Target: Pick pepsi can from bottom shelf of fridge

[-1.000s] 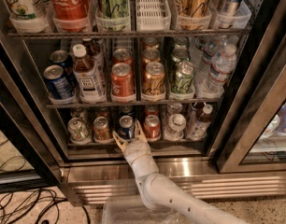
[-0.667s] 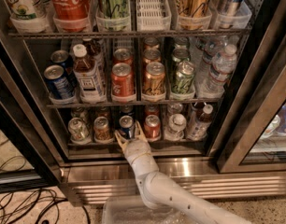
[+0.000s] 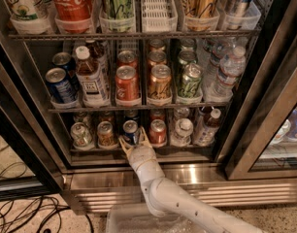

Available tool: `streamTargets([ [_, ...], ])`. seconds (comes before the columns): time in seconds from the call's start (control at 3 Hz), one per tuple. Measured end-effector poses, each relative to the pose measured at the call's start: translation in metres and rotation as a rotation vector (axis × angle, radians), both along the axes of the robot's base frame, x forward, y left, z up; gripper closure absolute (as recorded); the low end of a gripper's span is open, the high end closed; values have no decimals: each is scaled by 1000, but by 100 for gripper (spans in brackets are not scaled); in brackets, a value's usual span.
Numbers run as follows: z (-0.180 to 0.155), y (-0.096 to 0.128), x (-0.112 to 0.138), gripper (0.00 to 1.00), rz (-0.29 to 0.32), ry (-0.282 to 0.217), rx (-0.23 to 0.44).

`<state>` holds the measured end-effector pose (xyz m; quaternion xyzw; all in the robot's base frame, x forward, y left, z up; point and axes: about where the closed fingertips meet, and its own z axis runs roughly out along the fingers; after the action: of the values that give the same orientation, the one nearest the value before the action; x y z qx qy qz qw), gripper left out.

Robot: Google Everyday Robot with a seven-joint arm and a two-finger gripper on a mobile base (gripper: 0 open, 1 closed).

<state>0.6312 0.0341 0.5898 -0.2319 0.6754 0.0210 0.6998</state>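
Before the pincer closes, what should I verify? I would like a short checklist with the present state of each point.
1. Fridge door open: ok.
2. Pincer at the bottom shelf, in front of the pepsi can: ok.
3. Pincer open: no, nearly closed.
4. Fingers deep enough around the can: cannot tell.
5. Fingers apart from the red can and the gold can: cannot tell.

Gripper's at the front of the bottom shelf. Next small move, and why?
Probably nudge the gripper a bit farther in, straight at the pepsi can. It is nearly closed at the front edge of the bottom shelf, just below the can and not yet around its body. The gold can and red can stand close on either side, so keep it centred while closing.
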Motion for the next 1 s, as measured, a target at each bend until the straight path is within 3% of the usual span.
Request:
streamTargets([
  [0.33,0,0,0,100,0,0,0],
  [0.67,0,0,0,100,0,0,0],
  [1.0,8,3,-3,100,33,18,47],
])
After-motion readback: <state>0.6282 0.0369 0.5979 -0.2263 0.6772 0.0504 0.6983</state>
